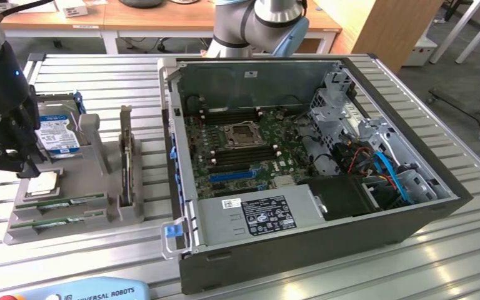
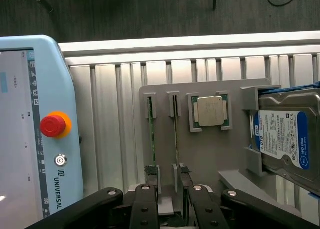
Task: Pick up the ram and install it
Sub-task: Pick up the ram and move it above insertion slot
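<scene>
Green, thin ram (image 2: 175, 139) stands edge-up in grey slotted holder (image 2: 210, 154); black hand (image 2: 168, 172) part open at its end.

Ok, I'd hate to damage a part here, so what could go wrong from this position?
1. Two ram sticks stand on edge close together in the gray holder. The open gripper hovers at their ends, so a finger might come down on a stick or catch the neighbour.
2. The processor lies just beside them and could be nudged.
</scene>
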Tool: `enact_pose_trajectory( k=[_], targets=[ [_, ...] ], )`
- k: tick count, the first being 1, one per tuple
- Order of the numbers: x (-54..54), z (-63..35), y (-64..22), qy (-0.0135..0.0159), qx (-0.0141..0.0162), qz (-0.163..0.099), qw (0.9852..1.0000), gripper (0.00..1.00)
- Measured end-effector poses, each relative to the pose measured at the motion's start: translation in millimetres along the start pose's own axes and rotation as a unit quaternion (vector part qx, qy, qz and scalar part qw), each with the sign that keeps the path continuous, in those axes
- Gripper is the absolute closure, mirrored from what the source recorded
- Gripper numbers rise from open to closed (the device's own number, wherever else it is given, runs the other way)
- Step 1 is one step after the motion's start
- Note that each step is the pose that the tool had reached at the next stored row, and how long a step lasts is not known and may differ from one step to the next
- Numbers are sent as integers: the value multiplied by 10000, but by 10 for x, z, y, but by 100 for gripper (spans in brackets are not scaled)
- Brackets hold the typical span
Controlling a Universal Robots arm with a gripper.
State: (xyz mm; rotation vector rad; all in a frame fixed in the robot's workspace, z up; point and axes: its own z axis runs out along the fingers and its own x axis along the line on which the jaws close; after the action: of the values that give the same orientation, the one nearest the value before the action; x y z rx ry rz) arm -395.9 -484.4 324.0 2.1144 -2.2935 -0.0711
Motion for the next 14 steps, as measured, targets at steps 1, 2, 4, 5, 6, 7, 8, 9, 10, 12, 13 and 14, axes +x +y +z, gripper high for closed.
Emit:
enact_pose_trajectory(
  k=[1,2,4,5,6,7,8,9,10,12,13,14],
  targets=[
    [1,0,0,0,0,0,10000,70],
    [9,2,-1,-1,1,-1,10000,70],
    [30,0,-2,0,0,-2,10000,70],
    [37,0,-3,0,0,-4,10000,70],
    [39,0,-3,0,0,-7,10000,70],
    [39,1,-2,0,0,-15,10000,70],
    [40,1,-3,1,0,-27,10000,70],
    [41,3,-3,2,-1,-43,10000,70],
    [42,5,-4,2,-2,-57,10000,70],
    [42,8,-5,5,-5,-85,10000,70],
    [42,8,-5,5,-6,-90,10000,70],
    [42,9,-5,5,-6,-90,10000,70]
  ],
)
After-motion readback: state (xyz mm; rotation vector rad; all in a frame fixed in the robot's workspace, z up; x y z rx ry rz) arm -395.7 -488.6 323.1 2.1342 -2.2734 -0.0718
